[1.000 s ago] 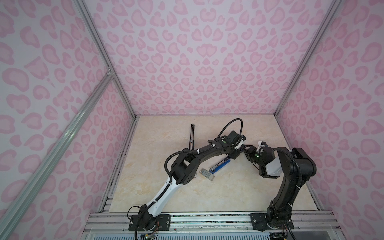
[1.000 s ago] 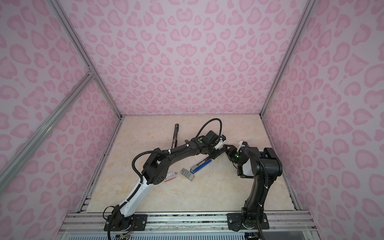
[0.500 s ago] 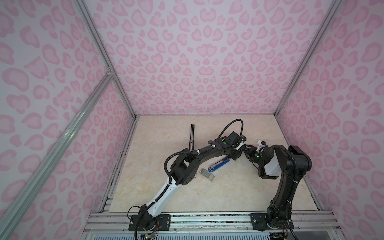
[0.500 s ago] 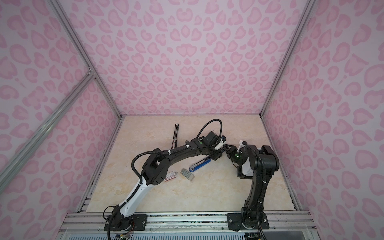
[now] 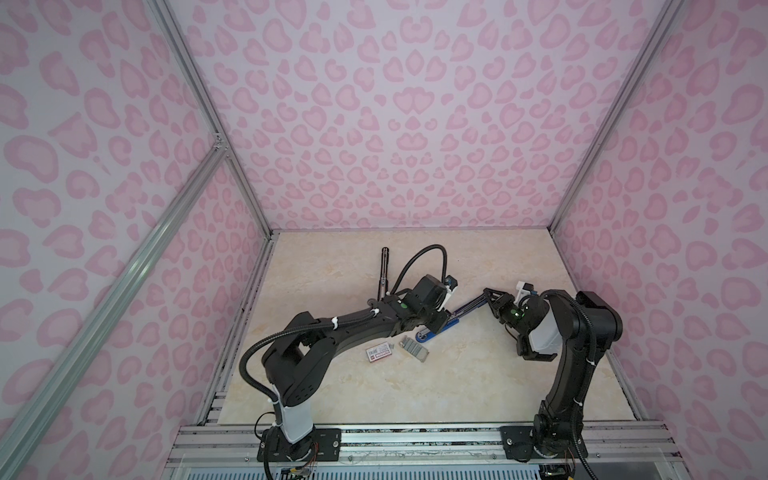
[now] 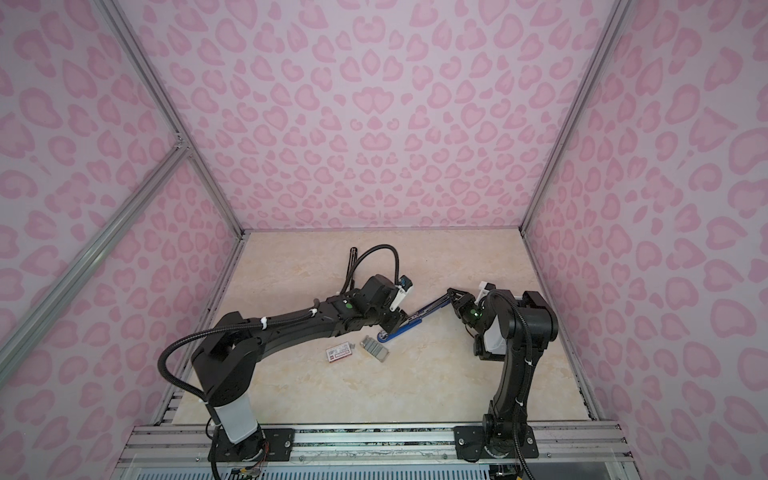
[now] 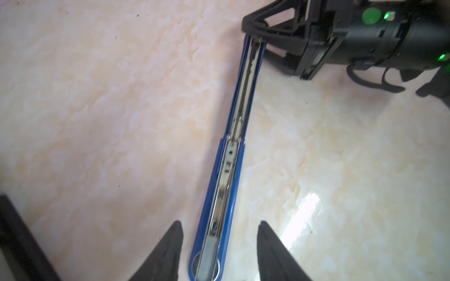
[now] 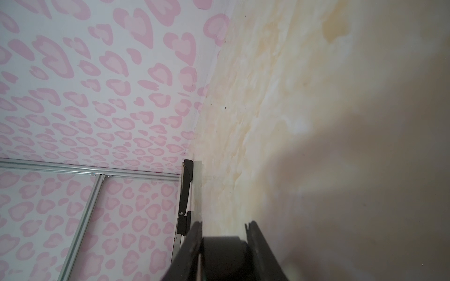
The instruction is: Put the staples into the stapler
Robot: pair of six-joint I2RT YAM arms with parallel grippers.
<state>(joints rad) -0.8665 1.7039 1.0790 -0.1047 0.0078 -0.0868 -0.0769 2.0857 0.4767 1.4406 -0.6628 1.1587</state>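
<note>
Stapler (image 7: 231, 155): blue, swung open into one long line, bright metal channel facing up. Its rounded end lies on the table (image 5: 415, 395).

Left fingers (image 7: 168, 250): spread apart, one on each side of that rounded end. Bare table shows in the gap on both sides, so there is no contact and nothing is held.

Right fingers (image 7: 248, 24): closed on the opposite tip of the stapler, at the end of the lid half. In the right wrist view a dark piece sits clamped between them. Whether that tip is lifted off the table, cannot tell.

Staples (image 5: 414, 350): grey block flat on the table, near the stapler's rounded end but apart from it, on the side toward the arm bases. Neither pair of fingers touches them.

Box (image 5: 379, 353): white with a red label, just beside the staples, below the left forearm in both top views.

Rod (image 5: 384, 268): black and slender, toward the back wall, well apart from the staples. Its near end is hidden behind the left arm.
</note>
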